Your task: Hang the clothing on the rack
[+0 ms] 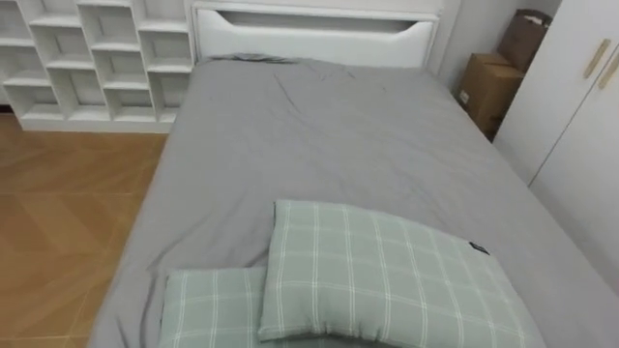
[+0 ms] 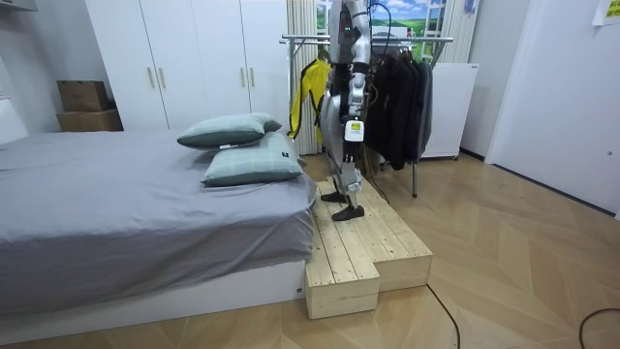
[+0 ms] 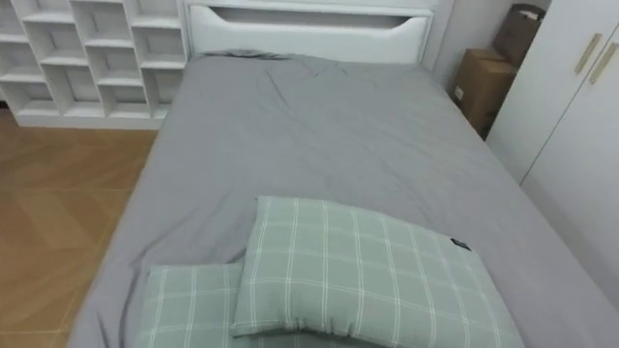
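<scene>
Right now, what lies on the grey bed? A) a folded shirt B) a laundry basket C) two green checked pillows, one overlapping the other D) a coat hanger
C: at the near end of the grey bed, the upper checked pillow overlaps the lower checked pillow.

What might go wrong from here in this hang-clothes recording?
1. The robot stands on a raised wooden platform with a stepped edge; turning toward the clothes rack behind it risks a misstep.
2. Its head camera faces the bed, where two checked pillows lie and no garment is apparent; it may find nothing to pick up.
3. Dark clothes crowd the right part of the rack, leaving little free rail there.
</scene>
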Tool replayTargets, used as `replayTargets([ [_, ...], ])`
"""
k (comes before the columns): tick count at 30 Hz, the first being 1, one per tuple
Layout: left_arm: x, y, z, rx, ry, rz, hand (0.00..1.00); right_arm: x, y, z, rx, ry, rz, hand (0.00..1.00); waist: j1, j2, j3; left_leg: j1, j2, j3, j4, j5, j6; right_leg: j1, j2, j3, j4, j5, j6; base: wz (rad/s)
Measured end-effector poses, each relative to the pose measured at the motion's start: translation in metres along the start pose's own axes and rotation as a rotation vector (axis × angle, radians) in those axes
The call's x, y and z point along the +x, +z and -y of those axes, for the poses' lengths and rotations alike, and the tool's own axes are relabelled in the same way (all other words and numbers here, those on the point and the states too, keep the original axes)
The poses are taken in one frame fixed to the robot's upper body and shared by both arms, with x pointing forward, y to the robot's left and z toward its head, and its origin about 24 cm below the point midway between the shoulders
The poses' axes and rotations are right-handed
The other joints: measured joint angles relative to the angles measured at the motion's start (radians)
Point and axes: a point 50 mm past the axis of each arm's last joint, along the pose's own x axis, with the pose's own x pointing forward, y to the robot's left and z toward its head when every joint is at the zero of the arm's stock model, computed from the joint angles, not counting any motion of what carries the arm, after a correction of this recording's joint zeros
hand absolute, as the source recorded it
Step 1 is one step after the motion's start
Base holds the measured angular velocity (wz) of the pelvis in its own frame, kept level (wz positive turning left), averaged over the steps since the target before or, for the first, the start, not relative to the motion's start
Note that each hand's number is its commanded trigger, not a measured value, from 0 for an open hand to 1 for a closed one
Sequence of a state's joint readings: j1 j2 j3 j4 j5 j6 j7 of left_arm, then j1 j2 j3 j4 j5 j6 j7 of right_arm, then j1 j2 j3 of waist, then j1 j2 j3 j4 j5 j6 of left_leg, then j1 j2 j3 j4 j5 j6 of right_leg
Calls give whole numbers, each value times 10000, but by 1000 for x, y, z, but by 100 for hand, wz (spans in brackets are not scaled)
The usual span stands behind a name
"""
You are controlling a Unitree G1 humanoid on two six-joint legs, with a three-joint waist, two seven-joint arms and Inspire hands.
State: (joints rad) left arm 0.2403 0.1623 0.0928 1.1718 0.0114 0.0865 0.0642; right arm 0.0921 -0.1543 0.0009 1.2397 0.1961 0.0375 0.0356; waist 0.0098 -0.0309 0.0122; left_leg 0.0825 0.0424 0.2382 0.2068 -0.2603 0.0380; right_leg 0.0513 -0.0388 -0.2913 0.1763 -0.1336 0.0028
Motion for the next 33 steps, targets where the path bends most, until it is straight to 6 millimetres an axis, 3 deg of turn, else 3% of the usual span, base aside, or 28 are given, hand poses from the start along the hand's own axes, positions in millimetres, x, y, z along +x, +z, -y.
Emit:
replayTargets([
  [11, 0, 25, 6, -137, 215, 1018, 0, 1, 6, -4, -246, 215, 347, 0, -44, 68, -14, -28, 7, -60, -36, 6, -10, 16, 56, 243, -105, -2, 49, 1],
  [13, 0, 30, 6, -141, 200, 1170, 0, 1, 5, -4, -288, 225, 325, 0, -77, 68, -25, -17, -5, -60, -35, 7, -11, 21, 65, 456, -106, -2, 49, 0],
  [23, 0, 31, 7, -124, -74, 1267, 0, -1, -4, -1, -211, 323, 322, 0, -152, 111, -85, 28, -10, -58, -36, 24, -31, 50, 86, 540, -110, -2, 49, 0],
  [33, 0, 30, 9, 303, -162, 1253, 0, -1, -5, 0, 84, 662, 307, 0, -306, 215, -72, 30, -6, -56, -45, 24, -32, 54, 94, 563, -121, -2, 49, 0],
])
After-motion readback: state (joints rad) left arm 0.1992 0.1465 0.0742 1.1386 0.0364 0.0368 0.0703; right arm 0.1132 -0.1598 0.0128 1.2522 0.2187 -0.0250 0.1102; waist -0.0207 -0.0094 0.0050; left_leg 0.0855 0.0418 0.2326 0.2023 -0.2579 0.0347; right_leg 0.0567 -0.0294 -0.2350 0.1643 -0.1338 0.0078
